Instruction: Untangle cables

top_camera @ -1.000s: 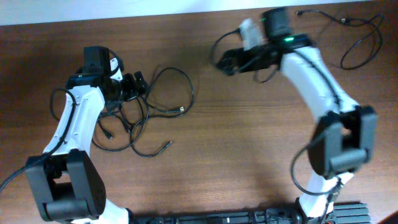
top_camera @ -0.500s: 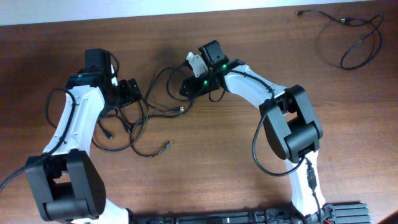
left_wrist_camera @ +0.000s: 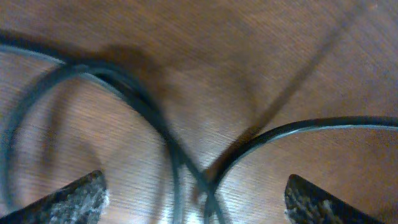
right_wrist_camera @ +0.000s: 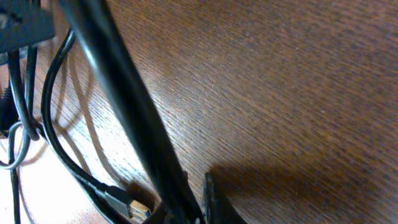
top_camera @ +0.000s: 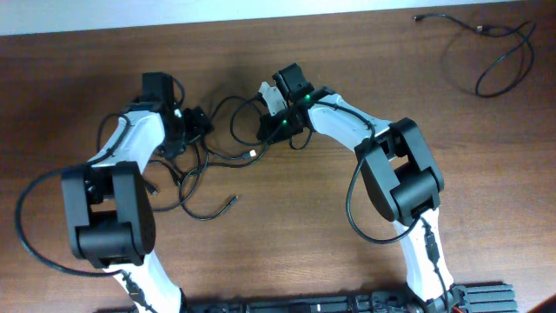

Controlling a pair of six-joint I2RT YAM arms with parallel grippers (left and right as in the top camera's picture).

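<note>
Black cables (top_camera: 187,174) lie tangled on the brown table at the left, with one loop (top_camera: 249,106) reaching right. My left gripper (top_camera: 201,122) hangs open low over the tangle. In the left wrist view its fingertips (left_wrist_camera: 74,198) stand wide apart around two crossing cables (left_wrist_camera: 186,168). My right gripper (top_camera: 265,130) is shut on a cable of that loop. The right wrist view shows this cable (right_wrist_camera: 134,106) running down between the closed fingers (right_wrist_camera: 211,198), with a metal USB plug (right_wrist_camera: 127,205) lying just left of them.
Another black cable (top_camera: 502,54) lies in a loose loop at the far right corner. The table's far edge (top_camera: 261,19) runs along the top. Both arm bases stand at the near edge.
My right arm swung from the far right over to the tangle and closed on a cable. The left gripper shifted a little right toward the loop.
</note>
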